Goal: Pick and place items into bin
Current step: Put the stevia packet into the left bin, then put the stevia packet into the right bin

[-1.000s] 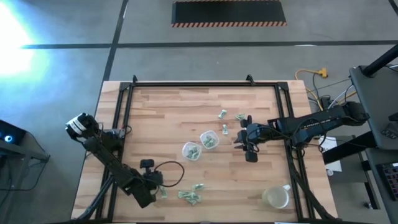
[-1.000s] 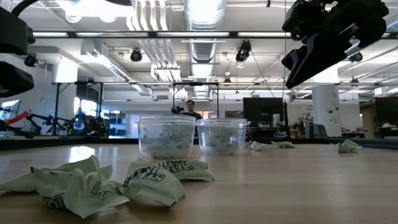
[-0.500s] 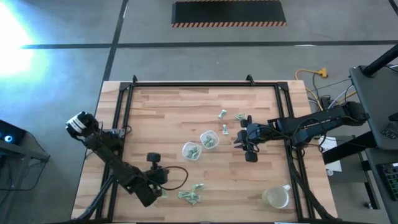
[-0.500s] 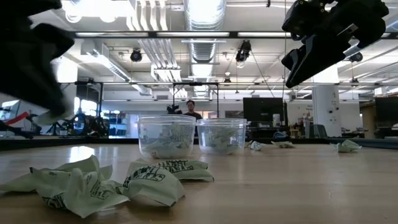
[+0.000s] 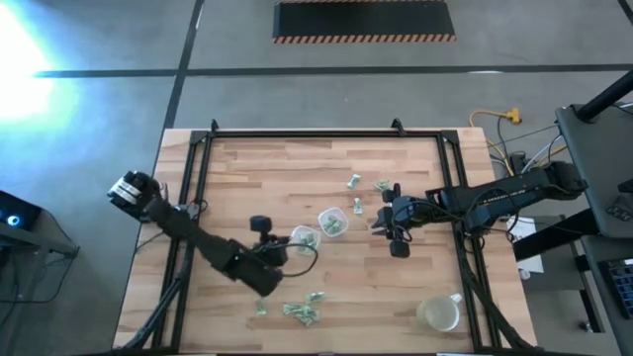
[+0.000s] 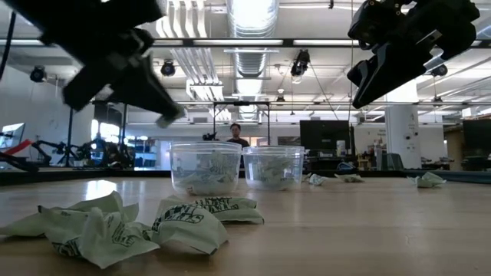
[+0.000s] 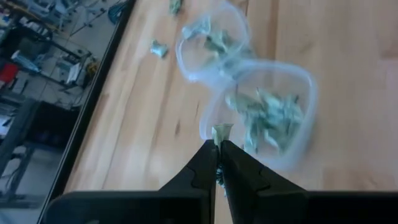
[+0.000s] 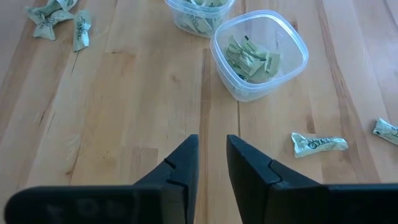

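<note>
Two small clear tubs (image 5: 305, 239) (image 5: 333, 223) stand mid-table with green-and-white wrapper pieces inside. My left gripper (image 7: 217, 148) is shut on one wrapper piece (image 7: 222, 131) above the rim of the nearer tub (image 7: 267, 112); in the low view it (image 6: 165, 117) hovers left of the tubs. My right gripper (image 8: 212, 149) hangs open and empty above bare wood, right of the tubs (image 5: 379, 225). Loose wrappers lie beyond the tubs (image 5: 352, 182) (image 5: 382, 184) and in a pile (image 5: 302, 312) near the front edge. My left gripper pinches the small wrapper piece by its lower end (image 7: 219, 139) between its two fingertips; the rest sticks out past the tips. The fingers slant down toward the tubs from the table's left. The piece is lifted clear of the table and the tub.
A yellowish-white mug (image 5: 438, 313) stands near the front right corner. A black frame (image 5: 198, 148) runs along the table's edges. More loose wrappers lie close to my right gripper (image 8: 318, 144) (image 8: 385, 130). Crumpled wrappers (image 6: 100, 226) fill the low view's foreground.
My left gripper has risen from beside the wrapper pile at the front edge and swung toward the far right, up to the nearer tub, turning as it went and carrying a wrapper piece clear of the table. My right arm has kept still.
</note>
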Action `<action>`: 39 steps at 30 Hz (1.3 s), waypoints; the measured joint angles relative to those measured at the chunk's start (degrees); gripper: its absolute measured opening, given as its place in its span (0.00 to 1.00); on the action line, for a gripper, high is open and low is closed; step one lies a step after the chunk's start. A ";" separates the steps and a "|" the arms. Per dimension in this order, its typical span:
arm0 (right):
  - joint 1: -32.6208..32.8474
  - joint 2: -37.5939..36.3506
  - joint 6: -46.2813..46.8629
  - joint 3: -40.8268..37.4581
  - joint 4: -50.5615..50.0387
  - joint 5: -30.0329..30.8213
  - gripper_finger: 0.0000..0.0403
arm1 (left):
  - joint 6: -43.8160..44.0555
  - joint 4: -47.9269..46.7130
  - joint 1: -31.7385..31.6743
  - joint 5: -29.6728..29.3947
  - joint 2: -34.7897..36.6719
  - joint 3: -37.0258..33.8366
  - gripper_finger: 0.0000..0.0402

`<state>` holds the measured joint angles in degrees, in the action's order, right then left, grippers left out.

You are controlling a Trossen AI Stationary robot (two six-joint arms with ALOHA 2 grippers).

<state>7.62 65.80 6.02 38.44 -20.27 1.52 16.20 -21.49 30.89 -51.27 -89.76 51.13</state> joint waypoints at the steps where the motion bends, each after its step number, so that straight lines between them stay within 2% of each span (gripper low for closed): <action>1: 0.00 0.00 -0.01 0.00 0.00 0.00 0.18 | -2.39 2.00 -0.97 1.00 0.00 0.00 0.01; 6: 0.00 0.00 -0.02 0.00 0.00 0.02 0.17 | -10.96 10.17 -5.20 7.60 0.00 0.09 0.01; 12: 0.00 0.00 -0.02 0.00 -0.04 0.02 0.18 | -12.12 11.58 -8.20 13.14 -0.07 -0.07 0.01; 26: 0.00 0.00 -0.22 0.00 -0.04 0.03 0.17 | -12.12 12.06 -8.72 13.81 -0.20 -0.94 0.03; 35: 0.00 0.00 -0.46 -0.33 -0.07 0.06 0.19 | -12.16 12.06 -8.72 13.68 -0.20 -0.94 0.24; 39: -0.01 0.00 -0.74 -0.75 0.06 0.73 0.20 | -12.17 12.04 -8.72 13.56 -0.20 -0.68 0.30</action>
<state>7.61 65.80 5.28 37.69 -20.22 2.25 4.03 -9.45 22.17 -37.71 -89.95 50.46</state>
